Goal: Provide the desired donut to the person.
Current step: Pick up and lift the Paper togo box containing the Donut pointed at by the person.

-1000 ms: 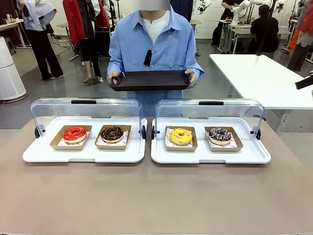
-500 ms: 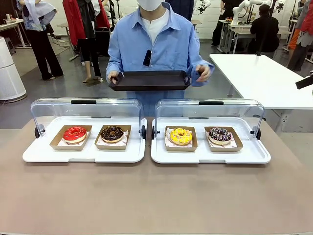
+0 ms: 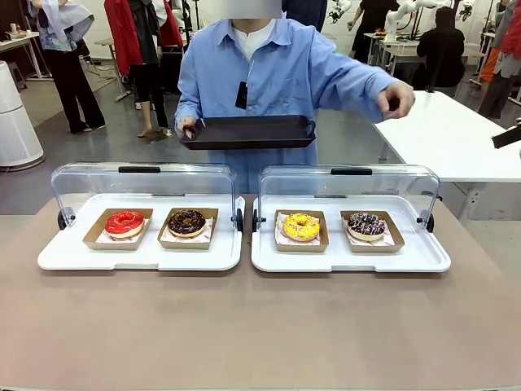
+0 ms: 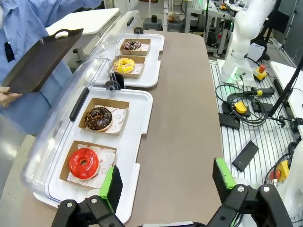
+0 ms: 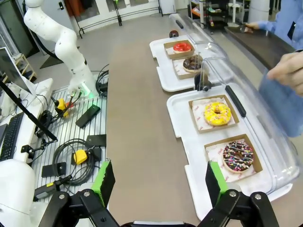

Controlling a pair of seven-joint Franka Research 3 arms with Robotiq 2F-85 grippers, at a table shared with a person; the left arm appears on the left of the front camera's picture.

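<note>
- Plainly, the left gripper stood wide apart and held nothing, its green pads raised high off to the left, beyond the left end of the left case.
- The right gripper was likewise spread wide and empty, over the bare table near the right case.
- The left case, a white base with its clear lid swung up at the far side, held two donuts, each in its own cardboard tray: a red-glazed donut on the left and a chocolate donut to its right.
- The right case, just beside the left one and open the same way, held a yellow donut on the left and a sprinkled donut on the right, also in cardboard trays.
- All four donuts lay untouched, well apart from both grippers.
- The person stood at the far side of the table, behind the gap between the cases.
- One hand gripped the left end of a dark tray held level at chest height.
- The other hand was stretched out to the right, off the tray, above and beyond the right case, touching nothing.
</note>
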